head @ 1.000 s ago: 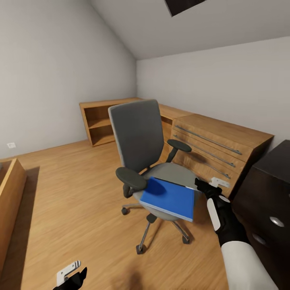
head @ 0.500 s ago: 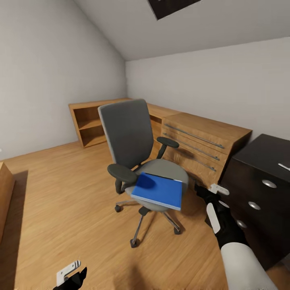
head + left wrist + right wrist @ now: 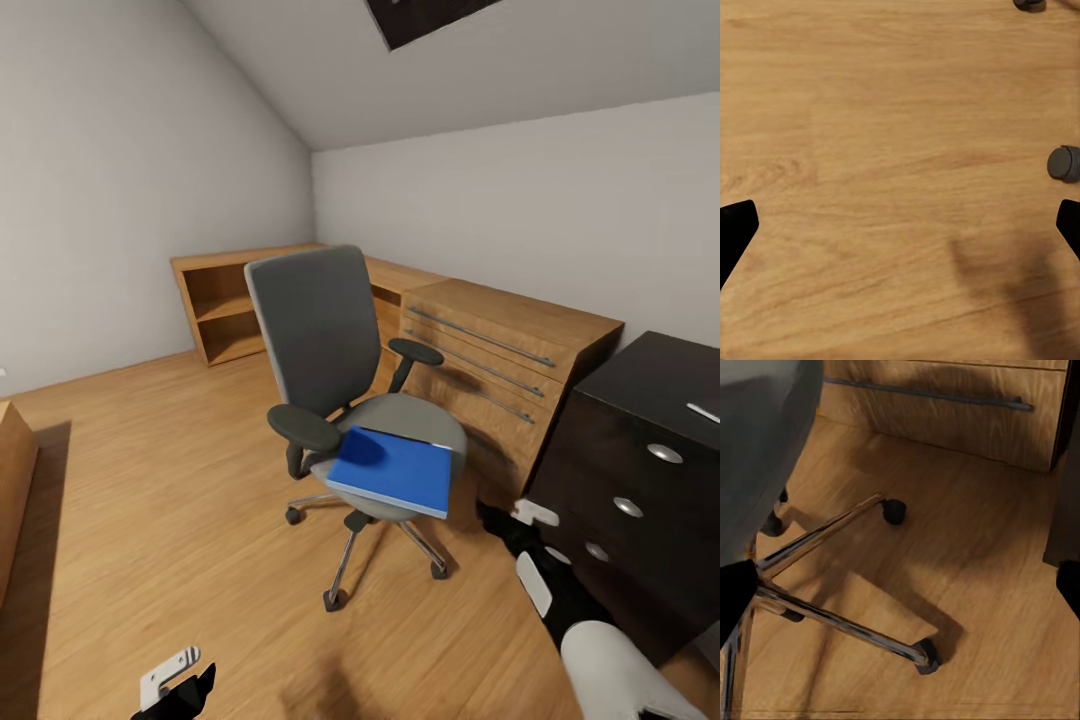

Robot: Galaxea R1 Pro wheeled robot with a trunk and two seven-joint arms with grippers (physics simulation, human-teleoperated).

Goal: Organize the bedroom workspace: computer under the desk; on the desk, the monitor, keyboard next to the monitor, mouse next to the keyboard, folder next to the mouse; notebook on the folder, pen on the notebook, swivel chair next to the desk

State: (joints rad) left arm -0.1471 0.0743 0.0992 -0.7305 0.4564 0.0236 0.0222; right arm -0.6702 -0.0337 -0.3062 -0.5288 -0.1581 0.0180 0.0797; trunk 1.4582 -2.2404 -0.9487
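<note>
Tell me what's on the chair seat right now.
The blue folder lies flat on the chair seat, its near edge overhanging the front. Nothing rests on top of it. The seat area beneath the folder is covered, so anything under it cannot be seen.

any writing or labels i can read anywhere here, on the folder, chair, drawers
None: no text, brand, number or sign can be read in these views.
The folder: plain blue cover.
The swivel chair: plain grey upholstery.
The desk: drawer fronts carry only round silver knobs.
The wooden drawer unit: bare wood with bar handles.
</note>
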